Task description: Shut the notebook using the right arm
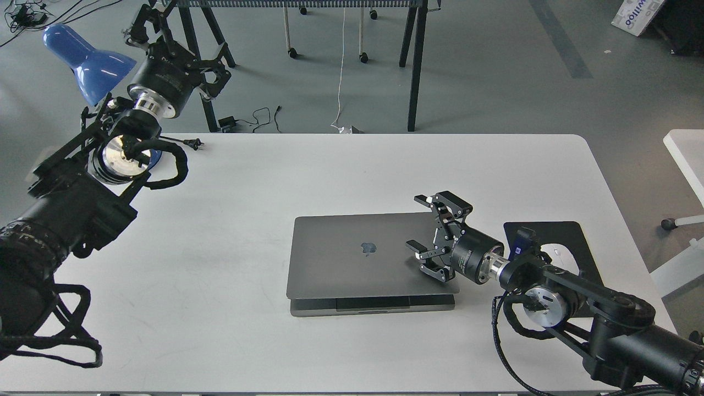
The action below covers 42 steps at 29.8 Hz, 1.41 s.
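The grey notebook (352,261) lies in the middle of the white table (247,176). Its lid is folded down almost flat, with a thin strip of the base showing along the front edge. My right gripper (432,234) is open, fingers spread, and rests on the right part of the lid. My left gripper (165,33) is raised at the far left beyond the table's back edge; its fingers look spread and hold nothing.
A black mouse pad (566,247) with a white mouse lies right of the notebook, partly under my right arm. A blue desk lamp (82,55) stands at the back left corner. A black plug and cable (190,144) lie near it.
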### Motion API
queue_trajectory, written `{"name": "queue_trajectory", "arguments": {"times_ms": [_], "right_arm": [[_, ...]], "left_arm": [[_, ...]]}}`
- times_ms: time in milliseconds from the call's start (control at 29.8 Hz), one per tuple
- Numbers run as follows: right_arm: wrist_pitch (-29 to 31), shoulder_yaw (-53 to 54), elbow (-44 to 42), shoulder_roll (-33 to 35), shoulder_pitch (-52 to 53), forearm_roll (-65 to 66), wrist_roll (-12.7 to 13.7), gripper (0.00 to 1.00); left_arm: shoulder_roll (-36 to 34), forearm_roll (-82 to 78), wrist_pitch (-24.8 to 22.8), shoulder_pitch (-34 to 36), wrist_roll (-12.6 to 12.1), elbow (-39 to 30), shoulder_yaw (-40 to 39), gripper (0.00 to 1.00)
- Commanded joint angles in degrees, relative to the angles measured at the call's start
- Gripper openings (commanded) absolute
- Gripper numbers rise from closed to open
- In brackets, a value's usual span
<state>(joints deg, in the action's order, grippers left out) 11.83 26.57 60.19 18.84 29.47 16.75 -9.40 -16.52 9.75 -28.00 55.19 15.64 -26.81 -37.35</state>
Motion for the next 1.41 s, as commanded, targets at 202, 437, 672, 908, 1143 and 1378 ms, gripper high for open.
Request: {"name": "queue_trajectory", "arguments": {"times_ms": [202,437,672,908,1143,1378], "right_arm": [[-0.2,-2.1,-3.9,-0.4,0.0,2.7,0.0,1.0],[-0.9,-3.5,-3.9,-0.4,0.1,2.7,-0.1,1.0],[-0.9,-3.5,-3.2,-0.4,0.6,2.6,-0.1,1.0],[-0.3,-0.1,0.5,2.7,1.6,2.5,-0.8,1.0],[2.8,19.1,1.7,3.9,2.3,2.3,-0.9,1.0],[2.2,31.6,-0.2,3.9,6.1,2.0,-0.4,1.0]], "left_arm": [[0.0,0.0,0.0,0.0,0.1,0.0,0.0,1.0],[0.0,0.0,0.0,0.0,0.0,0.0,0.0,1.0],[0.0,0.0,0.0,0.0,0.1,0.0,0.0,1.0],[0.0,0.0,0.0,0.0,0.1,0.0,0.0,1.0],[0.0,0.0,0.0,0.0,0.0,0.0,0.0,1.0],[0.0,0.0,0.0,0.0,0.1,0.0,0.0,1.0]]}}
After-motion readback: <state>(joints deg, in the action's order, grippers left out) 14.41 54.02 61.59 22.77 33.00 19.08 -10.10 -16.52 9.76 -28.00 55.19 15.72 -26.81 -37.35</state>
